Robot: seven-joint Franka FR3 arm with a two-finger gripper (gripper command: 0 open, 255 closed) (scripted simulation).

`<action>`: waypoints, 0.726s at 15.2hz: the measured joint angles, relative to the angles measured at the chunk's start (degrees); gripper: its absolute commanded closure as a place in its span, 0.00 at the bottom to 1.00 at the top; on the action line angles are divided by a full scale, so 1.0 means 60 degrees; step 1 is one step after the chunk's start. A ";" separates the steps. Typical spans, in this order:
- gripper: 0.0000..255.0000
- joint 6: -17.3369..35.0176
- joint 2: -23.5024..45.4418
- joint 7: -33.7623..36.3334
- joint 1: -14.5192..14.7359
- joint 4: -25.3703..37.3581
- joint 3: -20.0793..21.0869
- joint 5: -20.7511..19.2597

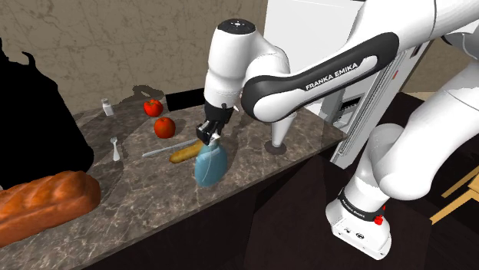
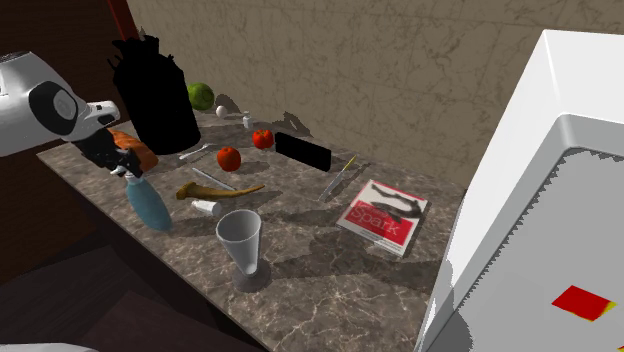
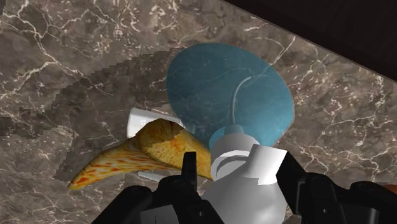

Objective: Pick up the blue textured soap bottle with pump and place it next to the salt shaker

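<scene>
A red-and-white magazine [image 2: 385,215] is seen on the table [image 2: 300,290] in the second exterior view, and a bread loaf [image 1: 46,203] in the shoulder view. The table is dark veined stone, backed by a beige mottled wall [image 2: 400,70]. The soap bottle [image 3: 229,95], blue with a white pump, is clasped at its pump by the end effector [image 3: 236,167] near the table's front edge, well apart from the salt shaker [image 1: 107,107].

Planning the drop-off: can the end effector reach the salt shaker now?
Probably yes. The salt shaker stands in the open; two red fruits sit between it and the end effector, which grips the soap bottle, but low enough to pass over.
</scene>
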 measured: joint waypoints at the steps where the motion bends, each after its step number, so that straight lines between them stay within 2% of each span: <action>1: 1.00 0.0133 0.0025 0.0052 -0.0002 -0.0113 0.0017 -0.0029; 8: 1.00 0.0327 0.0115 0.0113 -0.0019 -0.0219 0.0032 -0.0087; 9: 0.00 0.0329 0.0117 0.0113 -0.0019 -0.0218 0.0032 -0.0088; 11: 0.00 0.0331 0.0116 0.0114 -0.0019 -0.0216 0.0032 -0.0089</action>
